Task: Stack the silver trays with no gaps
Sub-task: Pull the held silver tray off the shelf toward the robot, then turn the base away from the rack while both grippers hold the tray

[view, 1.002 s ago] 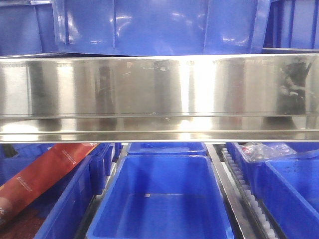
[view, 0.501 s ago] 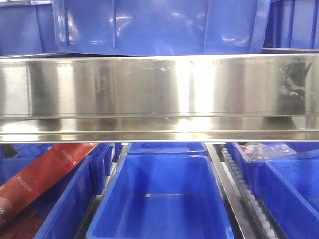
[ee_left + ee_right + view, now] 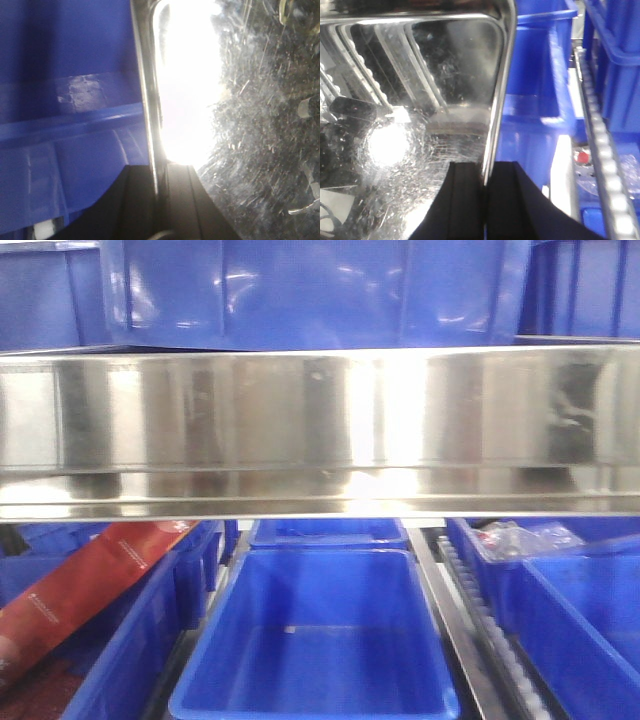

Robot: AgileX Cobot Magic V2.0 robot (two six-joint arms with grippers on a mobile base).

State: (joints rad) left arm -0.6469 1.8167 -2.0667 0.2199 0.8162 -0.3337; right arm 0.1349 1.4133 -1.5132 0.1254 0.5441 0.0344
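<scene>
— So, what have the pincers got hold of?

— Your left gripper is closed down to a slit, its black jaws pinching the thin rim of the silver tray. In that wrist view the rim runs from 6 o'clock up to 12. The scratched tray floor, with a hard white glare on it, fills the 3 o'clock side, and a blue bin fills the 9 o'clock side.

— And the right?

— Your right gripper is much the same, jaws all but together on another rim of the tray at 6 o'clock. The tray floor spreads toward 9 and 10 o'clock, with its rounded corner up near 12. On the 3 o'clock side you have more blue bins and a roller track running from 1 o'clock down to 5.

— Where is the tray from the front?

— Right across the view. Its broad shiny steel side spans that view from 9 to 3 o'clock. An upper blue bin sits at 12 and an open blue bin at 6. At 8 o'clock a long red carton leans in another bin, and at 4 o'clock there is a clear plastic bag. Whether a second tray sits under the one you hold, I cannot tell.
</scene>
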